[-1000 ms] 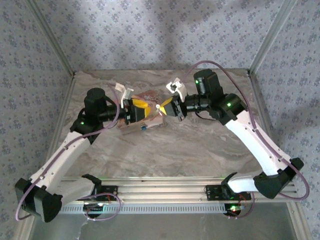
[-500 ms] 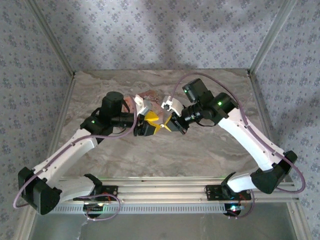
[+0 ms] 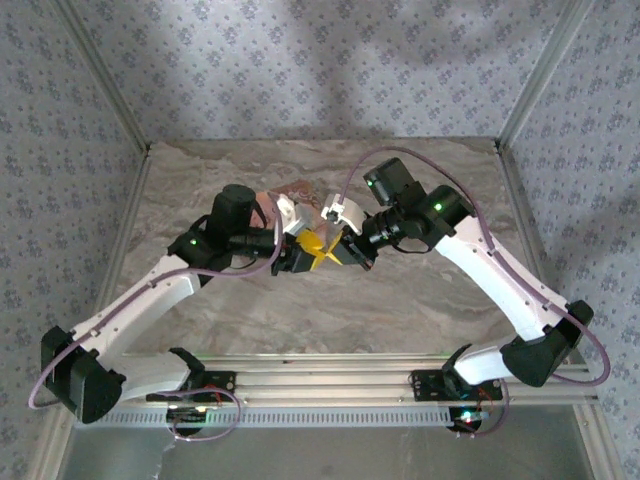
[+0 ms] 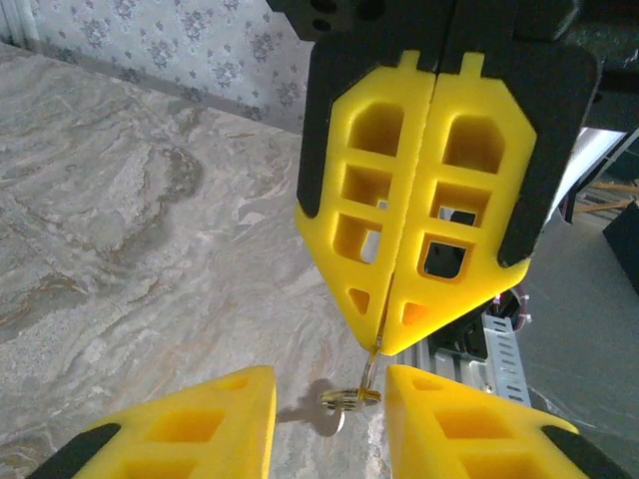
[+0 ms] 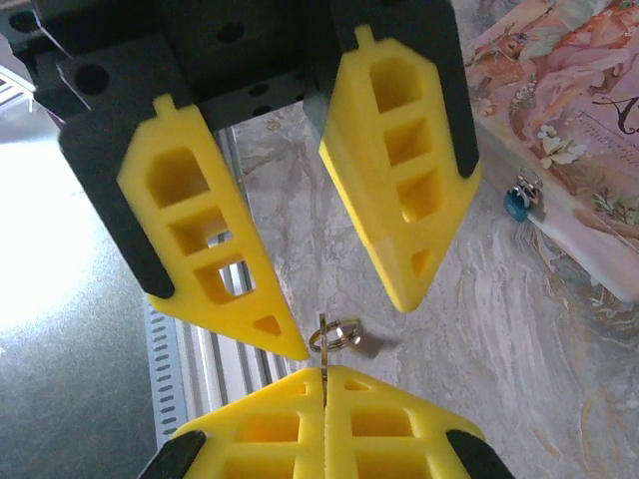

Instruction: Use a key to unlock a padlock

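My right gripper [image 5: 324,371] is shut on the flat key [image 5: 322,349], whose small ring [image 5: 341,331] juts out past the fingertips above the marble table. My left gripper [image 4: 329,381] faces it tip to tip, jaws open, one yellow finger on each side of the key ring [image 4: 351,397] without touching it. From above, both grippers [image 3: 320,250] meet at the table's middle. The padlock [image 5: 517,203], a tiny blue-teal block, lies on the table against the edge of the pink illustrated box [image 5: 559,130], beyond my left gripper's fingers [image 5: 404,200].
The pink box [image 3: 300,190] lies just behind the two grippers. Patterned walls close in the back and sides. The aluminium rail [image 3: 320,385] with the arm bases runs along the near edge.
My left arm has swung right and down to meet the right gripper, and its jaws have narrowed around the key ring. The right gripper shifted slightly lower, still holding the key.
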`<state>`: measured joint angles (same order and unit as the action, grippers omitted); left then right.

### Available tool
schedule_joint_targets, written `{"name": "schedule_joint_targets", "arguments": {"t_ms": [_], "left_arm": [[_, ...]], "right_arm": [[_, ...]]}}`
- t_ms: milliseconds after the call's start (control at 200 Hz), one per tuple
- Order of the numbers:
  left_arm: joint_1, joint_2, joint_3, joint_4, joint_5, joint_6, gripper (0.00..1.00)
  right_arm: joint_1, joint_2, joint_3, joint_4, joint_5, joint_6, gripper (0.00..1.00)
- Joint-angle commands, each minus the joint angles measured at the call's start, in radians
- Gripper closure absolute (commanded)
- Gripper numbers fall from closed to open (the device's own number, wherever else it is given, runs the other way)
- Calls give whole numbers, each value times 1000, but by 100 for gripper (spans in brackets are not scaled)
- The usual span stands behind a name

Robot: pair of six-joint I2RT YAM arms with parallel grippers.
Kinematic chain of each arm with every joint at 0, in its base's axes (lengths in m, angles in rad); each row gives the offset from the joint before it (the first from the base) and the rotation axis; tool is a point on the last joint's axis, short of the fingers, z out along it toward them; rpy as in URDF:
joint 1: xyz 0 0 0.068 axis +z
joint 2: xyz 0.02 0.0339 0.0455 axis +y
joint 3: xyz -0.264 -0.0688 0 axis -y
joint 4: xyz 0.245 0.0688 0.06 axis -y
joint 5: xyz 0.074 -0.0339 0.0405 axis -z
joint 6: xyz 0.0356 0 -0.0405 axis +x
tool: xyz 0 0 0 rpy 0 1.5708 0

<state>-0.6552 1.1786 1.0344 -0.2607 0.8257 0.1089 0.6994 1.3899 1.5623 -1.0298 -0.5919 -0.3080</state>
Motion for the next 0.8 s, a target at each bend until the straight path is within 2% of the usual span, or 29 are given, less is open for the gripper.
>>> {"name": "schedule_joint_targets", "arguments": {"t_ms": [0, 40, 105, 175, 255, 285, 415, 465, 520, 585, 650, 794], "left_arm": [[-10, 8, 39, -19, 27, 32, 70], [-12, 10, 42, -24, 28, 36, 76], [-13, 11, 47, -33, 23, 41, 91], [-14, 6, 47, -31, 10, 42, 100], [-15, -9, 36, -12, -24, 35, 100], [-15, -16, 28, -4, -39, 33, 100], [-15, -49, -12, 50, -94, 15, 100], [-15, -57, -22, 64, -106, 8, 100], [-15, -63, -29, 70, -123, 0, 100], [-15, -69, -35, 73, -147, -7, 100], [-15, -76, -45, 81, -184, -17, 100], [-17, -102, -82, 116, -293, -32, 100]], "right_arm": [[5, 1, 16, -16, -32, -14, 100], [5, 0, 14, -14, -34, -13, 100], [3, -1, 12, -12, -38, -9, 100], [0, -3, 7, -2, -44, 2, 100], [-7, -10, -8, 33, -42, 31, 100], [-15, -17, -20, 60, -42, 52, 96], [-58, -57, -84, 177, -83, 130, 94], [-72, -74, -107, 219, -98, 157, 87], [-84, -92, -128, 265, -99, 194, 69], [-104, -115, -155, 327, -105, 249, 62], [-122, -136, -178, 393, -80, 325, 49], [-163, -161, -192, 463, 1, 501, 38]]}}
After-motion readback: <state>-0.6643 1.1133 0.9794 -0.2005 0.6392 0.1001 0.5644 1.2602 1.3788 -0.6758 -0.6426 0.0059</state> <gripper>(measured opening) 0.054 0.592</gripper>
